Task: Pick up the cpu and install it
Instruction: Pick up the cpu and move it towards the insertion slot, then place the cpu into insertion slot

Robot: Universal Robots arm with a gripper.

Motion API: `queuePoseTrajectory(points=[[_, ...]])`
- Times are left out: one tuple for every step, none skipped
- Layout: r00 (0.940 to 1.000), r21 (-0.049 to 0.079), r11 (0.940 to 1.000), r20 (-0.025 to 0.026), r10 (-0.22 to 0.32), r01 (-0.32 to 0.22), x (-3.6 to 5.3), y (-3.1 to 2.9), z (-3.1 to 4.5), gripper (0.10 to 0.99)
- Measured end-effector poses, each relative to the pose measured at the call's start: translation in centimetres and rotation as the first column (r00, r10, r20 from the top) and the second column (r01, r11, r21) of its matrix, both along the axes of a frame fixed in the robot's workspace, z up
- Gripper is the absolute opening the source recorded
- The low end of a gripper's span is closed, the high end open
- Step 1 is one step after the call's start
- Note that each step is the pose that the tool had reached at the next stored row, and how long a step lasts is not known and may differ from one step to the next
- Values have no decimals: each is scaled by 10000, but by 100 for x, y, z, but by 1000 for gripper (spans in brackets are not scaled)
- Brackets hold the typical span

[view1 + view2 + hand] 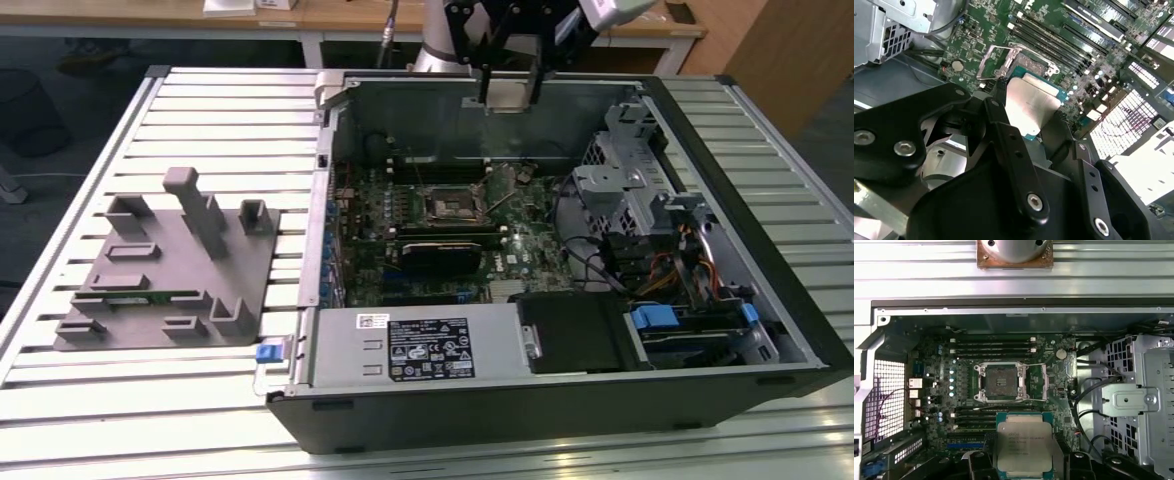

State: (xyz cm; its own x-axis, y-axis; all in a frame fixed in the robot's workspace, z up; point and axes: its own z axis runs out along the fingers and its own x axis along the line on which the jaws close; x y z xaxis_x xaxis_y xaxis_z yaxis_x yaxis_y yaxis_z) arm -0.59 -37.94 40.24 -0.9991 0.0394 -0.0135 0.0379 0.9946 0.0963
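Note:
The cpu (509,97) is a small square chip with a silvery top, and my gripper (511,92) is shut on it, one black finger on each side. It hangs in front of the far wall of the open computer case (747,130). The silvery socket frame (451,205) sits on the green motherboard, lower and nearer than the chip, with its middle bare. In the first wrist view the cpu (1024,447) lies a short way from the open socket (1000,382). In the second wrist view the cpu (1031,107) is pinched between the fingers (999,125).
A grey plastic holder (160,270) with a thin green memory stick (140,295) lies on the slatted table (200,400) at the exterior view's left. Inside the case, a metal drive cage (641,170) and cables stand right of the socket, with a labelled metal box (427,345) nearer.

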Motion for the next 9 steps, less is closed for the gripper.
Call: queuePoseTrajectory(points=[[10000, 1, 10000, -8, 0, 0, 4, 0, 0, 525], [10000, 2, 10000, -9, -1, 1, 4, 0, -1, 525], [10000, 2, 10000, -9, -2, 2, 4, 0, 0, 525], [10000, 3, 10000, -10, -12, 12, 4, 0, -1, 525], [10000, 2, 10000, -11, -41, 41, 5, 0, -1, 525], [10000, 3, 10000, -10, -93, 93, 5, 0, -1, 525], [9999, 2, 9999, -9, -161, 161, 5, 0, -1, 525], [9997, 3, 9997, -10, -231, 231, 5, 0, -1, 525], [9995, 2, 9995, -9, -311, 311, 5, 0, -2, 525]])
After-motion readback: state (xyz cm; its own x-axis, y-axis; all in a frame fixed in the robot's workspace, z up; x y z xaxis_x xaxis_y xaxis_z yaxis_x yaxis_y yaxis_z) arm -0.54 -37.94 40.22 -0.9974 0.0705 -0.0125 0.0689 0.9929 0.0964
